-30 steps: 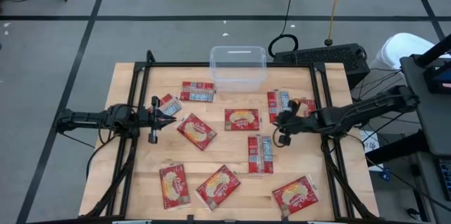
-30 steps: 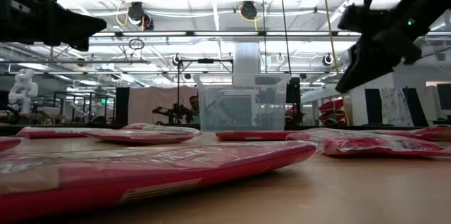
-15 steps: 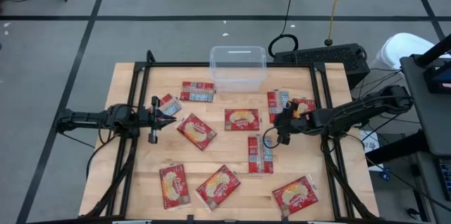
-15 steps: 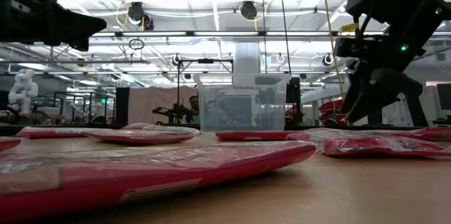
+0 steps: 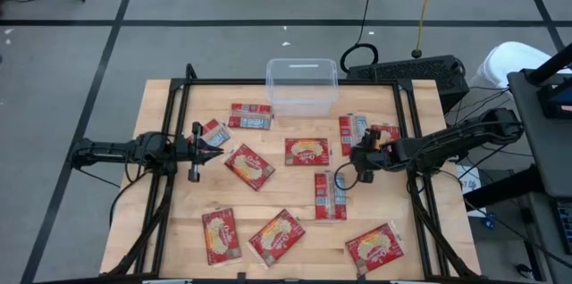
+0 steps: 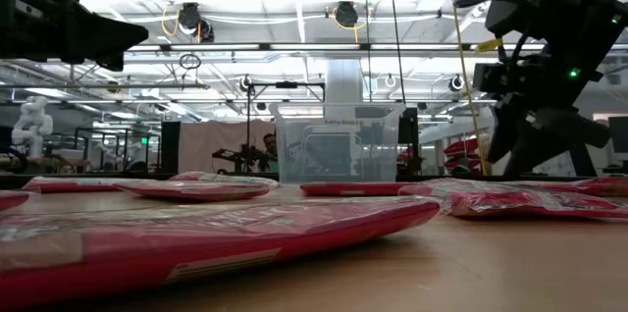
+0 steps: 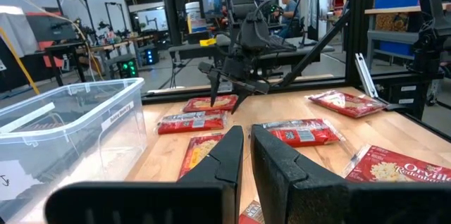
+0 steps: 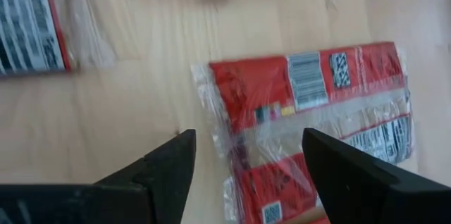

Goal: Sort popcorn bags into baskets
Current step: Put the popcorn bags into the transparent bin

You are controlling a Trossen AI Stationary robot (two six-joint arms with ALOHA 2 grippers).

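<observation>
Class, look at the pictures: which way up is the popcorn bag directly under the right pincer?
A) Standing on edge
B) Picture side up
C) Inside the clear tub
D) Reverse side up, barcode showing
D: the right pincer stands open over a popcorn bag lying flat with barcode and white panels up.

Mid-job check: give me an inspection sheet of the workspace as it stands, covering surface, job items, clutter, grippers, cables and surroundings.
Surface: wooden table inside a black frame.
Job's things: clear tub at the far edge, nothing seen in it; popcorn bags lie scattered flat, one label-side-up bag near the middle right.
Clutter: nothing seen.
Grippers: right gripper open, over the end of that label-side-up bag; left gripper shut, empty, above the table's left side.
Cables: loose leads on the floor behind the table, and a bundle beside the right arm.
Surroundings: bulky black case on the floor behind the table; workshop with a person far back.
</observation>
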